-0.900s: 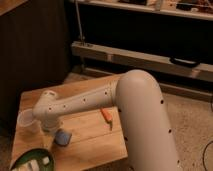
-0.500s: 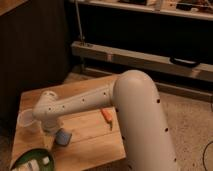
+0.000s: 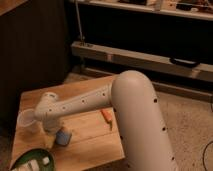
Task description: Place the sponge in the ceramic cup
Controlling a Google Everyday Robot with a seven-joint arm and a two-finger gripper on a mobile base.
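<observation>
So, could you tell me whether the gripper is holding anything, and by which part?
Cannot tell: the gripper sits low beside the sponge, but any hold is hidden.

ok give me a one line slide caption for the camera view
Robot arm over a wooden table, gripper low between the ceramic cup and the sponge on the tabletop.

No text, label or number is readable; the gripper hangs just beside the sponge.

Claw low, under outstretched arm
</observation>
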